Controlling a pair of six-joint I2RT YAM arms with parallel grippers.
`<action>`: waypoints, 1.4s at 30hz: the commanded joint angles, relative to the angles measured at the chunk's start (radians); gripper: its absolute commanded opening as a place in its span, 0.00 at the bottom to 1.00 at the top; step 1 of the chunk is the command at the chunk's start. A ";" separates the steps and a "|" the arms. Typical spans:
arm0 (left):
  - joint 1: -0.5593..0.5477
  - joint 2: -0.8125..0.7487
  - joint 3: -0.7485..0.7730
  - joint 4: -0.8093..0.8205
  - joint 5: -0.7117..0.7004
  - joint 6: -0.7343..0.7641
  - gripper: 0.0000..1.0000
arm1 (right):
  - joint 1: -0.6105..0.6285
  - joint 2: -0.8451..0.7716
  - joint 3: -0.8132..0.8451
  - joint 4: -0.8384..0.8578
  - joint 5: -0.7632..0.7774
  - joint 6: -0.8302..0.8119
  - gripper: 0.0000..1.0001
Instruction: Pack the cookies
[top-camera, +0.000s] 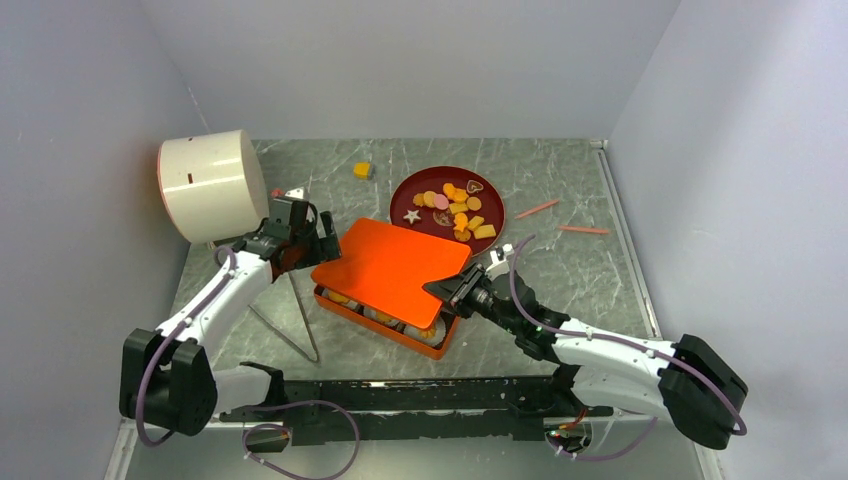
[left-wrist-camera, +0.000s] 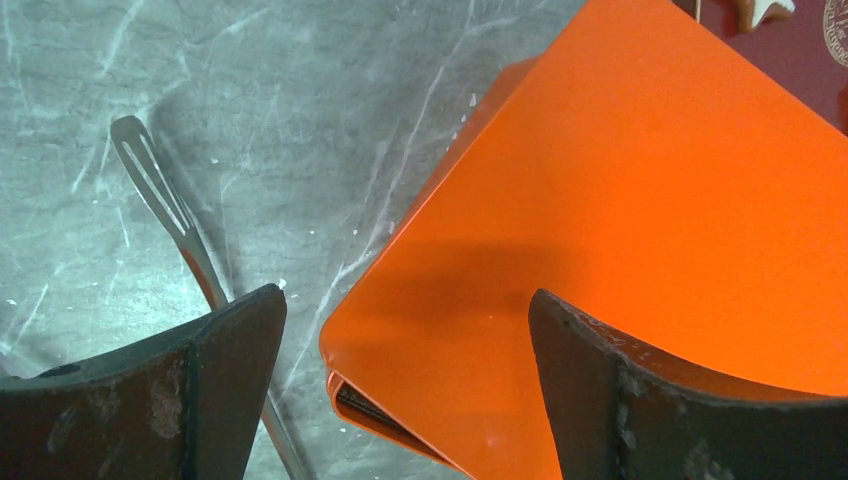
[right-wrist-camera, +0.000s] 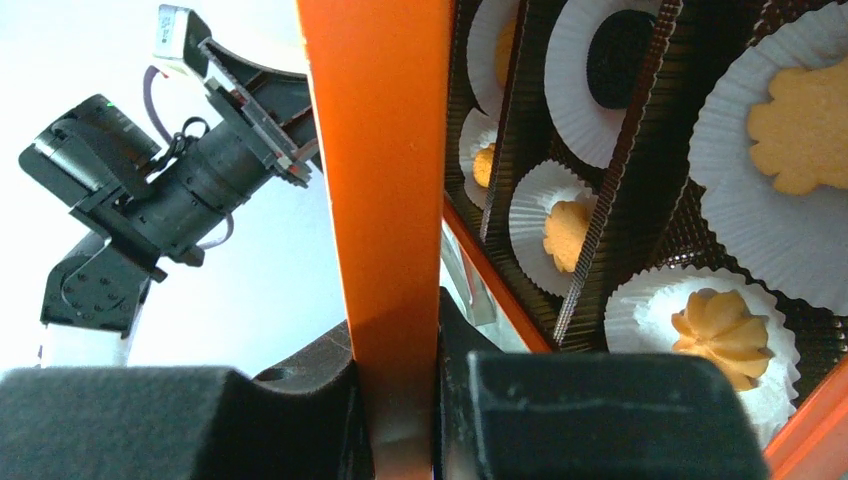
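While lid (top-camera: 390, 262) overhangs, boxed cookies (right-wrist-camera: 716, 325) mostly hide.

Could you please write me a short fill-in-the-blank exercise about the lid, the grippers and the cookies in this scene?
1. The right gripper is shut on the edge of the lid, whose colour is ____.
2. The left gripper hovers at the lid's corner, holds nothing, and its jaws stand ____.
3. The unpacked cookies lie behind the box on a round plate coloured dark ____.

Missing words: orange; open; red.
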 joint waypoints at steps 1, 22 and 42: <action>0.001 0.018 0.042 0.016 0.033 0.008 0.95 | 0.004 -0.026 0.004 0.053 -0.019 -0.023 0.02; 0.002 0.102 0.014 0.027 0.093 0.058 0.94 | 0.003 -0.144 -0.061 -0.081 0.003 -0.074 0.21; -0.008 0.234 0.020 0.060 0.301 0.178 0.86 | 0.003 -0.194 0.010 -0.396 0.025 -0.211 0.52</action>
